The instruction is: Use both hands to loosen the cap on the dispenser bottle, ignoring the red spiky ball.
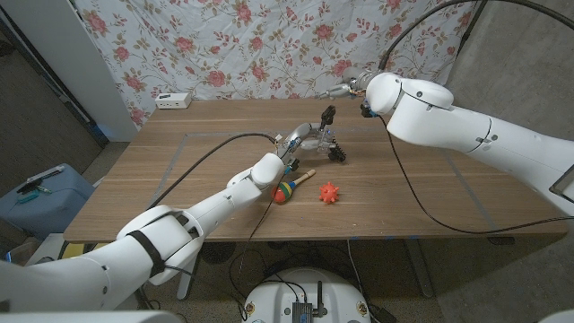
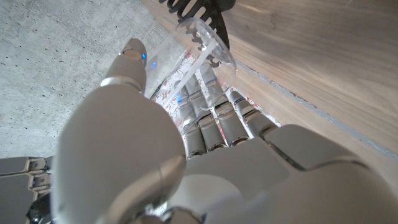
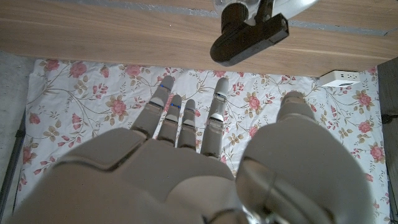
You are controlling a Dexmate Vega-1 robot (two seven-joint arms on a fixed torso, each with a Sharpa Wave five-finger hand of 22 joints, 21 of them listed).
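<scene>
The clear dispenser bottle with its black pump cap is near the table's middle, held tilted in my left hand. In the left wrist view my left hand has its fingers along the clear bottle. My right hand hovers over the table's back part, a little beyond and right of the cap, fingers spread and holding nothing. The right wrist view shows that hand open, with the black pump cap beyond its fingertips and apart from them. The red spiky ball lies nearer the front.
A colourful round toy with a wooden handle lies left of the ball, by my left wrist. A black toothed thing sits right beside the bottle. A white power strip lies at the table's back left. A black cable crosses the right side.
</scene>
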